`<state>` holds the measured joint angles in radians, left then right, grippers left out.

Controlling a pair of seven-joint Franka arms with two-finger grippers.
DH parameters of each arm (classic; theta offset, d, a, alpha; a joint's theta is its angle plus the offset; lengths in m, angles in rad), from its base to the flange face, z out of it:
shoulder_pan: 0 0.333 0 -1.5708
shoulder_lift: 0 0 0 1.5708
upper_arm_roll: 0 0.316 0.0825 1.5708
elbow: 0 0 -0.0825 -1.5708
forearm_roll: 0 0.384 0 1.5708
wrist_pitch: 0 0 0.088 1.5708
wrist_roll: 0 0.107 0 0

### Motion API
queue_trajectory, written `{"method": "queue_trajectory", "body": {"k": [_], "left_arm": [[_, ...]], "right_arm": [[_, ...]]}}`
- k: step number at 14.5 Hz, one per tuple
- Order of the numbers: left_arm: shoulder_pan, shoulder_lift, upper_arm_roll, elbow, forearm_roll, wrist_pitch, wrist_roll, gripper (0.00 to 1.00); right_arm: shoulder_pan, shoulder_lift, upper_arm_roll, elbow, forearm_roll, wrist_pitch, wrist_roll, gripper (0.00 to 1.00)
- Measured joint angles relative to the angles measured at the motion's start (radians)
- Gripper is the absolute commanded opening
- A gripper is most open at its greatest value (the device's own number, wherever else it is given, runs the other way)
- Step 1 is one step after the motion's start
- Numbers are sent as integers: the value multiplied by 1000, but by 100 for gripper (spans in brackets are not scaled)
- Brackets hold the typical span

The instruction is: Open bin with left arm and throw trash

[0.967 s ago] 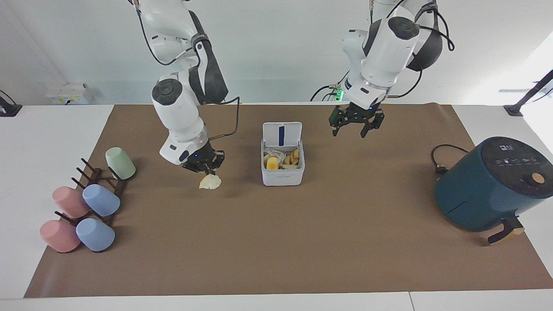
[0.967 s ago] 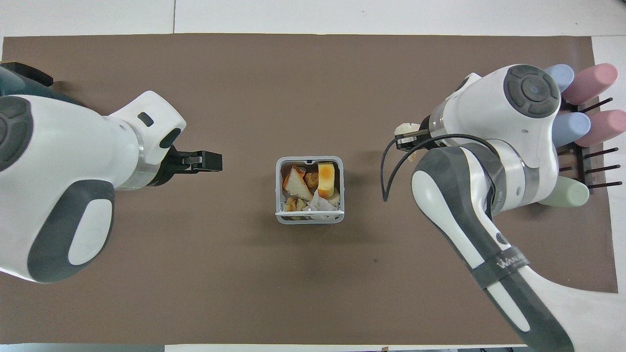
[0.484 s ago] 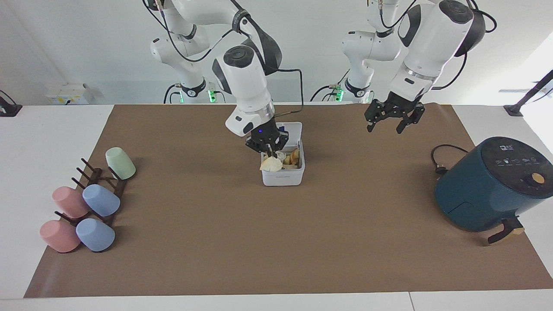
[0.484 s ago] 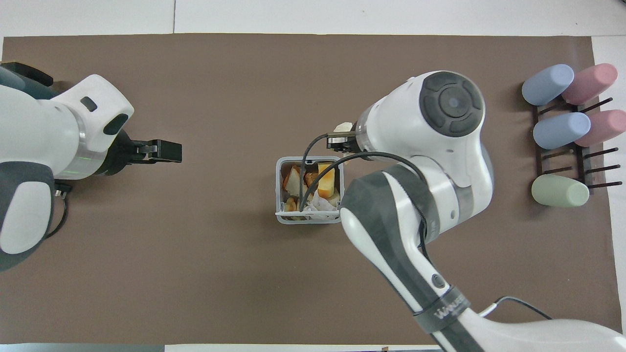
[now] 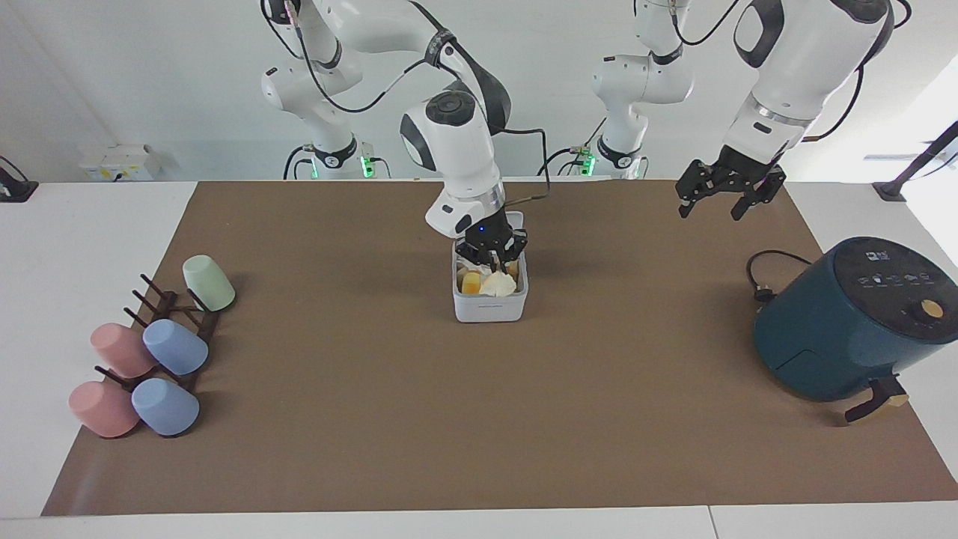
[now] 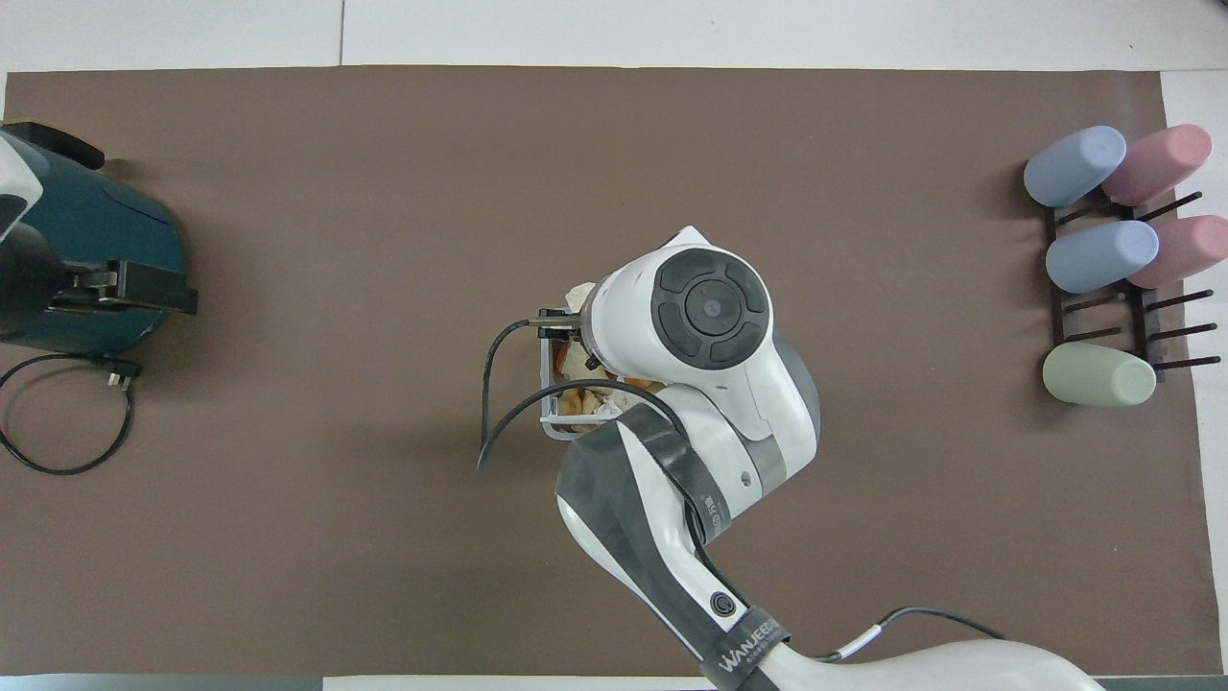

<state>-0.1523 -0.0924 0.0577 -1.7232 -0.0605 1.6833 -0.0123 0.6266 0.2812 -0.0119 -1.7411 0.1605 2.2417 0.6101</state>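
The pale cream bread wedge (image 5: 498, 284) was seen just under the right gripper (image 5: 492, 258), above the small white plastic bin (image 5: 490, 307). Whether those fingers gripped it could not be told. The left gripper (image 5: 720, 201) was held spread wide, well apart.

Bright, even light from above. Soft shadows lie under the fryer (image 5: 853, 322) and cups (image 5: 138, 359). A window glares white at the facing view's edge. Both views are sharp.

Lying over a white table (image 5: 97, 224), a brown mat (image 5: 374, 419) — carrying a white bin (image 5: 490, 305) mid-mat, a dark teal air fryer (image 5: 846, 337) with its cord (image 5: 763, 281) toward the left arm's end, a cup rack (image 5: 172, 318) of pastel cups (image 5: 174, 346) toward the right arm's end.
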Motion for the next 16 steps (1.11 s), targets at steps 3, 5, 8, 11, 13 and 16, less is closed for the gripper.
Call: {"method": "queue_trajectory", "body": {"k": [3,5,8,11,13,16], "left_arm": [[51,-1,-3,19,1,-28,28,100],[90,-1,-19,34,6,-45,37,100],[109,-1,-38,73,16,-59,43,100],[109,9,-41,84,22,-67,43,100],[109,30,-41,97,23,-69,43,100],[109,41,-43,104,23,-71,43,100]], "right_arm": [[12,-5,0,-6,1,-2,83,57],[13,-12,0,-15,1,-4,102,70],[13,-13,0,-17,1,-5,110,72],[11,-14,-2,-13,1,-6,114,88],[-19,-18,-15,10,1,-15,114,100],[-135,-31,-25,69,-16,-118,-25,100]]}}
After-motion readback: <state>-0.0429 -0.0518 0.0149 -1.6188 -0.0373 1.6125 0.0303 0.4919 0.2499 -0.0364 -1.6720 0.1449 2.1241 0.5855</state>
